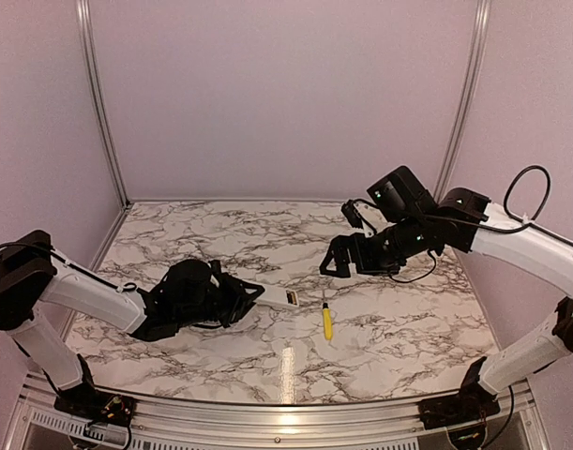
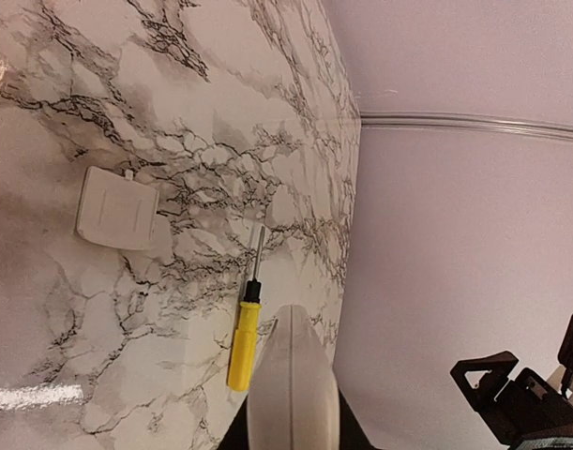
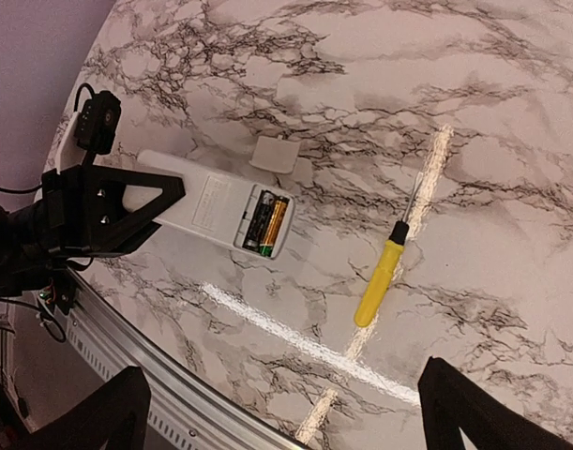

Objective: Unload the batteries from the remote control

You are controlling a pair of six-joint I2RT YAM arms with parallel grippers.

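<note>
Batteries [image 3: 265, 223] sit in the remote control's [image 3: 206, 199] open bay, turned upward so I can reach them. My left jaws clamp its other end to steady it; right jaws hover wide apart above. Cover [image 3: 274, 155] and screwdriver [image 3: 384, 277] lie aside on the tabletop [image 3: 511, 112].

Soft, dim pinkish light — white glare streaks on the marble table [image 3: 295, 342], edges curved, slight blur.

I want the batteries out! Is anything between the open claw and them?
Nothing visible. The white plastic cover lies off on the marble, and the two dark cylindrical batteries sit bare in the flat white remote control, facing the open right gripper.
</note>
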